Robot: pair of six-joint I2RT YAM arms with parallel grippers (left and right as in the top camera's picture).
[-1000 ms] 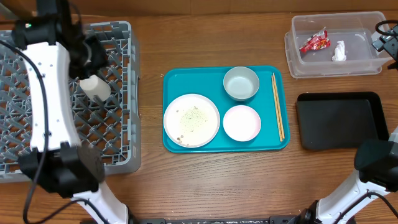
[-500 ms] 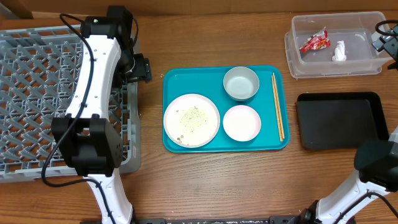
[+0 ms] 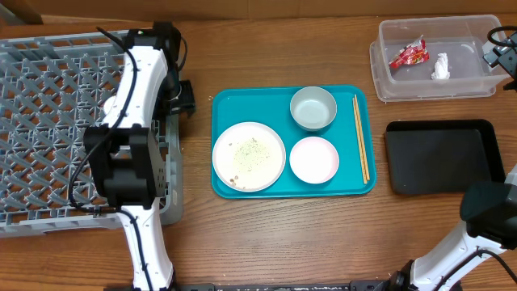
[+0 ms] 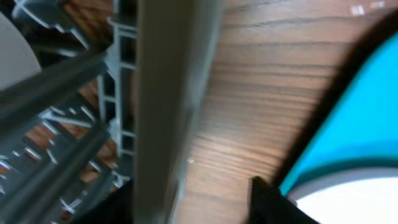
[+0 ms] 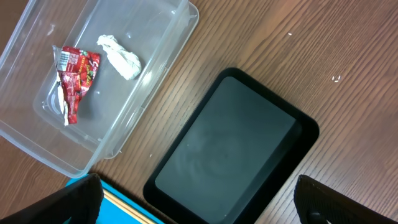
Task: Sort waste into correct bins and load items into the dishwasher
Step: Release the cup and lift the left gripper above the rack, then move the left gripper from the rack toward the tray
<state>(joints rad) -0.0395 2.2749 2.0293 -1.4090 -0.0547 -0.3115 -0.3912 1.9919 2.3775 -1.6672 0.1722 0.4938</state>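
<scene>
**Large white plate** (image 3: 271, 166): front left on the teal tray (image 3: 222, 105). Stiff, glazed, probably slick and breakable. Loose rice-like scraps (image 3: 246, 151) lie on its face, so it should be carried level. Take it at the rim.

**Small white dish** (image 3: 314, 159): just beside the plate, to its right. Light and shallow, with little lip to pinch.

**Grey-green bowl** (image 3: 313, 108): behind the dish, upright. Its wall should take a pinch over the rim.

**Chopsticks** (image 3: 360, 137): side by side along the tray's right edge. Thin and light, apt to roll or part. Grip across both at mid-length.

**Red snack wrapper** (image 5: 73, 81), **white tissue** (image 5: 121, 56): inside the clear tub (image 5: 152, 90). Both are soft and nearly weightless.

**Black tray** (image 5: 230, 143): beside the tub, nothing in it.

**Dish rack** (image 3: 48, 137): left of the teal tray.

**Left gripper** (image 3: 184, 95): at the rack's right wall, between rack and teal tray. Its fingers (image 4: 270, 202) read as apart, with nothing held.

**Right gripper** (image 5: 199, 205): above the tub and black tray. Its fingers (image 5: 74, 199) are spread wide and empty.

**Hidden or unclear:**
- The small white cup is not found overhead.
- A white rounded surface (image 4: 12, 56) among the rack lattice in the left wrist view may be the cup, but this cannot be told.
- The left wrist view is close and blurred.
- The left arm (image 3: 133, 97) covers part of the rack's right side.
- The right arm (image 3: 501, 48) is cut off at the overhead view's edge.
</scene>
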